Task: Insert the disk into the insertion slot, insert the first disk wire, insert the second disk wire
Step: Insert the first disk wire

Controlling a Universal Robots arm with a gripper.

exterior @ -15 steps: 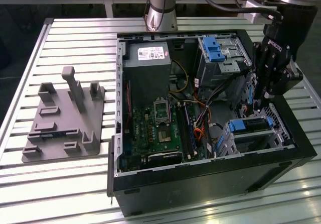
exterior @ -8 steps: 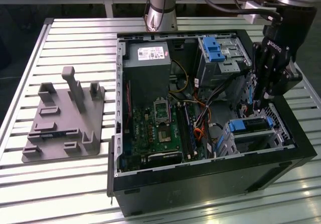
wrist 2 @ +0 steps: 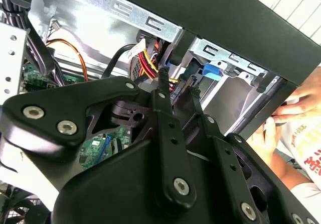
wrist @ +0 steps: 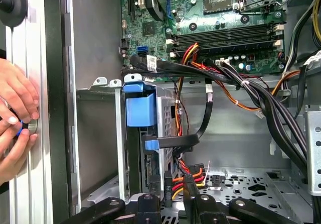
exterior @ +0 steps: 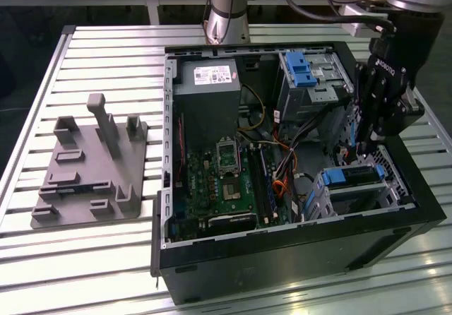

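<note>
Black two-finger gripper [wrist 2: 177, 86], jaws clamped on the plug of a red-yellow-black disk wire [wrist: 183, 176], held at the rear of the blue-framed silver disk [wrist: 139, 108], apparently for mating. The disk sits inside the grey sheet-metal insertion slot [wrist: 167, 116]. Beyond lies the green motherboard [wrist: 200, 13].

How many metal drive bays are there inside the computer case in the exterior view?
2. The taller bay with the blue latch stands farther back; the insertion slot, holding the disk, sits nearer, toward the exterior view's right. Others may be hidden.
</note>
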